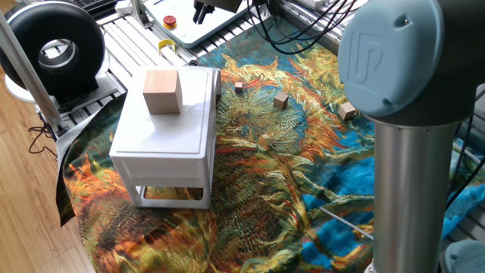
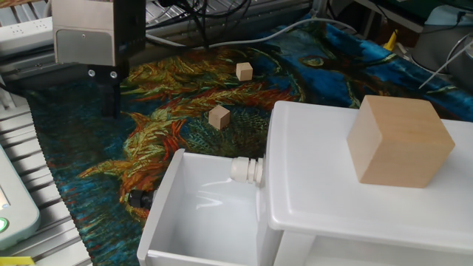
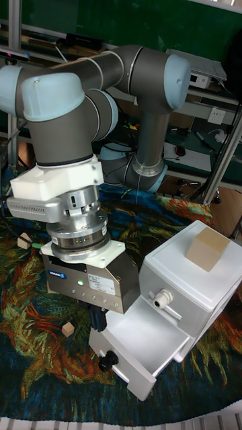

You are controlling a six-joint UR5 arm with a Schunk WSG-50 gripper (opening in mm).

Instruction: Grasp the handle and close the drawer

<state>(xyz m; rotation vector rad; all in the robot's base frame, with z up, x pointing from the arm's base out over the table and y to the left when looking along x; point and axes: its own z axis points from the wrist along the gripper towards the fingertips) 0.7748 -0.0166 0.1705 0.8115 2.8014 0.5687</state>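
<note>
Drawer [image 3: 160,344] open, front facing gripper [image 3: 96,317]; handle [image 3: 105,361], seemingly the dark knob on that front, just below the fingers; finger spacing not discernible.

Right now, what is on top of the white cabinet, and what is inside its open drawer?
A wooden cube sits on the cabinet. The drawer looks empty where visible; the part under the cabinet top is hidden.
</note>
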